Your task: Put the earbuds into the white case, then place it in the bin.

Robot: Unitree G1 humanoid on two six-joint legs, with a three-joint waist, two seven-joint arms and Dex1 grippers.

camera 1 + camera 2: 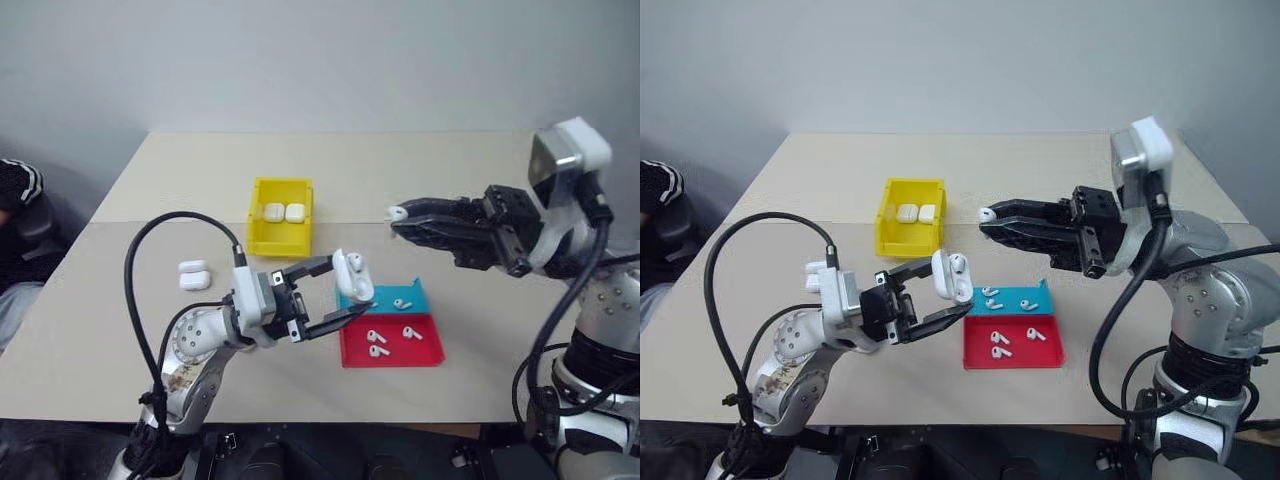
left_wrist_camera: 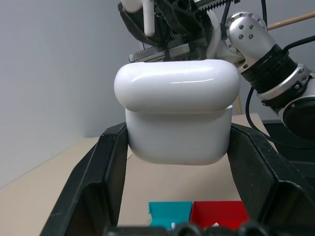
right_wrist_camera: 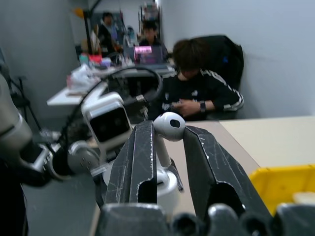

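My left gripper (image 1: 350, 290) is shut on a white case (image 1: 352, 275), held above the table just left of the blue tray; its lid looks hinged open. The wrist view has the case (image 2: 177, 118) clamped between both black fingers. My right gripper (image 1: 400, 220) points left, higher up and to the right of the case, shut on one earbud (image 1: 397, 212). The earbud's (image 3: 169, 127) head sticks out above the fingertips, its stem between them. The yellow bin (image 1: 278, 243) stands behind, with two white cases (image 1: 284, 212) inside.
A blue tray (image 1: 420, 292) holds three earbuds (image 1: 402, 303). Touching its near side, a red tray (image 1: 392, 355) holds three earbuds. Two more cases (image 1: 193, 274) lie on the table at the left. A person (image 1: 15, 200) sits past the table's left edge.
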